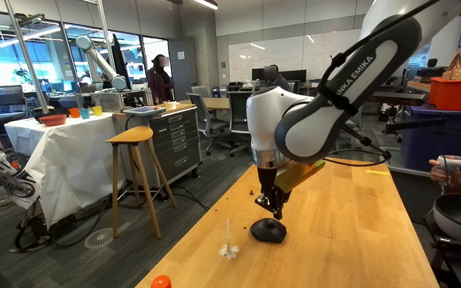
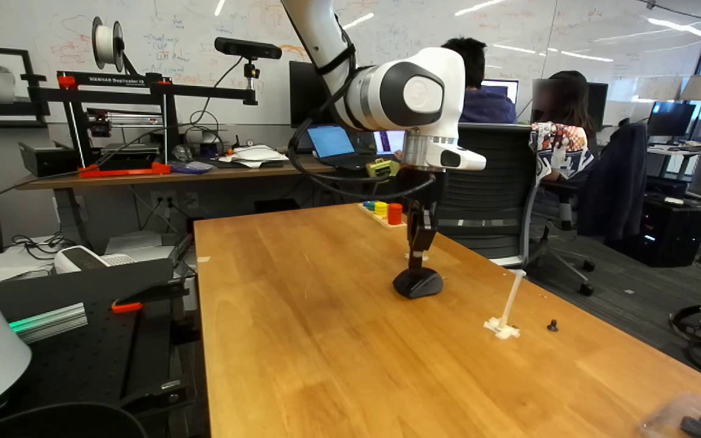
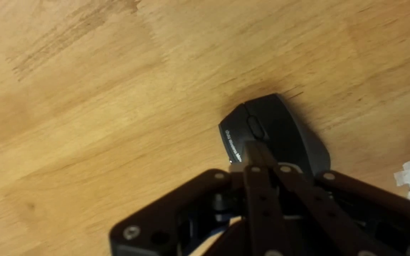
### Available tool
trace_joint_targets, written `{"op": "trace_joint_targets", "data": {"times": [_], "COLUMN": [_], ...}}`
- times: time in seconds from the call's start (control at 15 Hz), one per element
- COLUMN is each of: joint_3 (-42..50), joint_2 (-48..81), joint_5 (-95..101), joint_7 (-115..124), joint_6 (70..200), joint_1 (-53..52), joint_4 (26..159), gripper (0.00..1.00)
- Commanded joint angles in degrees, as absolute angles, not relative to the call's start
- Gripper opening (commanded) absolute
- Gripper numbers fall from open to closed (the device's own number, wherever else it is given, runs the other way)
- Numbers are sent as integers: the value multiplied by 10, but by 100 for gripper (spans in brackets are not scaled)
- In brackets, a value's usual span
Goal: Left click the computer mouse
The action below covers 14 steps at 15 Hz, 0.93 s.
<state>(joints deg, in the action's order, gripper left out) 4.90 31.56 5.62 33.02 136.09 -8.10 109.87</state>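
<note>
The black computer mouse (image 1: 267, 232) lies on the wooden table and shows in both exterior views (image 2: 420, 286). In the wrist view the mouse (image 3: 283, 124) has its buttons and scroll wheel toward the top of the picture; its rear is hidden behind the gripper. My gripper (image 3: 260, 151) is shut with its fingertips together and nothing between them. The tips appear over the mouse just behind the scroll wheel. In both exterior views the gripper (image 1: 277, 216) points down with its tips at or just above the mouse (image 2: 415, 266); I cannot tell whether they touch.
A thin upright stick on a white taped base (image 1: 228, 251) (image 2: 502, 327) stands near the mouse. A small dark screw (image 2: 552, 325) lies beyond it. A colored stacking toy (image 2: 387, 213) sits at the table's edge. An orange round object (image 1: 161, 282) is at the near edge.
</note>
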Motion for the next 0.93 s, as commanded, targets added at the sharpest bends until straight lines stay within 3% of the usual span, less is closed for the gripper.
{"op": "trace_joint_targets", "data": {"times": [0.0, 0.87], "joint_3": [31, 4], "joint_2": [243, 40], "joint_5": [18, -29], "joint_7": [286, 147], "joint_6": [1329, 1165], "joint_1": [-70, -47], "joint_4": [1131, 1167], "gripper": [0, 0]}}
